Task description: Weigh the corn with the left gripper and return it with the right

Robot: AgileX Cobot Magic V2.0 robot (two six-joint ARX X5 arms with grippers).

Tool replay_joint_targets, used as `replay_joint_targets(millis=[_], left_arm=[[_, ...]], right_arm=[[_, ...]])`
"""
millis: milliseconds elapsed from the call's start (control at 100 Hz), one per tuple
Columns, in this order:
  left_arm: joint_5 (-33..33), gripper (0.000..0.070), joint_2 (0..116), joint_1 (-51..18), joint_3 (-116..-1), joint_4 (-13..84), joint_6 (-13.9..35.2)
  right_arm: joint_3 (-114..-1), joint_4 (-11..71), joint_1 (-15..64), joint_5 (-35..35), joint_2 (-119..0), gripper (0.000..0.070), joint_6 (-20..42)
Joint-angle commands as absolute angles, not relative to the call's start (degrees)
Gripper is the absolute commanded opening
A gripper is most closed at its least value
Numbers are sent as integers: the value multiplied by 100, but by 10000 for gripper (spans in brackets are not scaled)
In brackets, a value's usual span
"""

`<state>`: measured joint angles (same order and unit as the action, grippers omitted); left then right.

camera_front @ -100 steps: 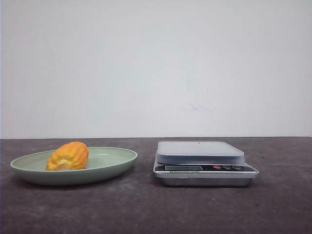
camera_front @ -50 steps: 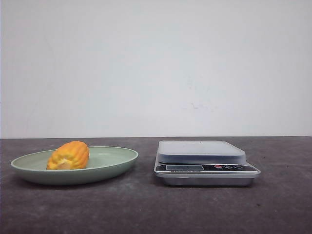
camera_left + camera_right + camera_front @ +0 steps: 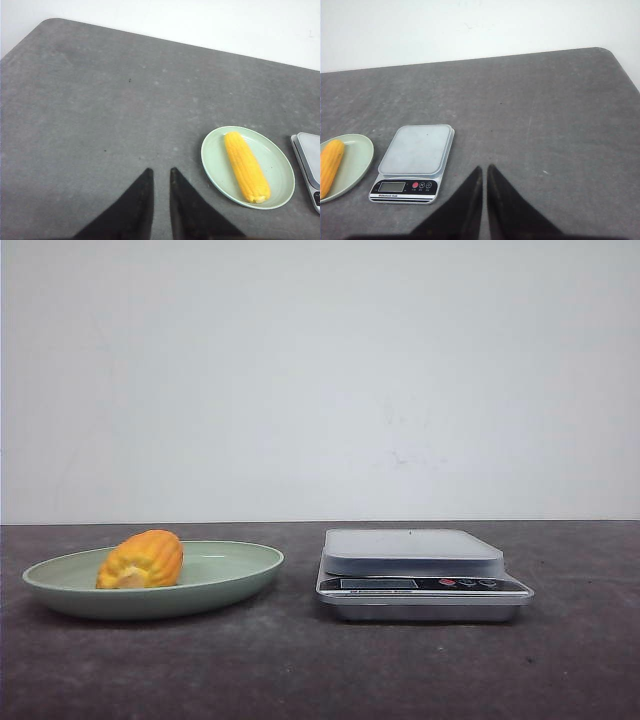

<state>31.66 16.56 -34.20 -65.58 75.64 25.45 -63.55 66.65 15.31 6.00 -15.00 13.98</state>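
Note:
The corn (image 3: 140,560) is a yellow-orange cob that lies on a pale green plate (image 3: 245,562) at the left of the table. It also shows in the left wrist view (image 3: 246,165) and in the right wrist view (image 3: 330,161). My left gripper (image 3: 161,172) hangs over bare table, well to the side of the plate (image 3: 214,159), with its black fingers a little apart and nothing between them. My right gripper (image 3: 485,168) hovers over bare table beside the scale, its fingers almost together and empty. Neither gripper shows in the front view.
A silver kitchen scale (image 3: 412,545) with a bare weighing platform stands to the right of the plate; it also shows in the right wrist view (image 3: 416,149) and at the edge of the left wrist view (image 3: 309,152). A white wall runs behind the dark grey table.
The front picture shifted a hair to the right between the earliest frame and the later ones. The corn, plate and scale keep their places.

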Motion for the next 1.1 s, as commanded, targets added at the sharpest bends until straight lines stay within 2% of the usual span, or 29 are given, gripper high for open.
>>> replay_joint_targets(millis=[0, 240, 290, 370, 450, 510, 610, 780, 960, 1090], left_arm=[[3170, 17, 1658, -3454, -6628, 7522, 2495], [3173, 17, 1658, -3387, -6604, 7502, 2488], [3216, 17, 1656, -3258, -6523, 7415, 2215], [3264, 17, 1577, -2864, -6189, 6917, 2045], [3218, 17, 1352, -2338, -5562, 5857, 1806], [2906, 17, 1109, -1927, -4952, 4915, 1614], [1879, 17, 661, -1282, -3854, 3588, 1341], [725, 17, 187, -620, -2270, 2338, 1267], [233, 17, 19, -322, -1039, 1205, 1264], [145, 17, 19, -200, -515, 709, 1262]], right_arm=[[-6440, 6598, 1544, 604, -1516, 10, 1455], [-6440, 6598, 1544, 604, -1514, 10, 1455], [-6440, 6598, 1544, 604, -1516, 9, 1455], [-6440, 6598, 1544, 607, -1514, 10, 1455], [-6440, 6598, 1544, 607, -1516, 9, 1455], [-6440, 6598, 1544, 604, -1514, 9, 1455], [-6440, 6598, 1544, 604, -1514, 10, 1455], [-6440, 6598, 1544, 607, -1516, 9, 1457], [-6440, 6598, 1544, 604, -1514, 9, 1455], [-6440, 6598, 1544, 604, -1514, 10, 1455]])
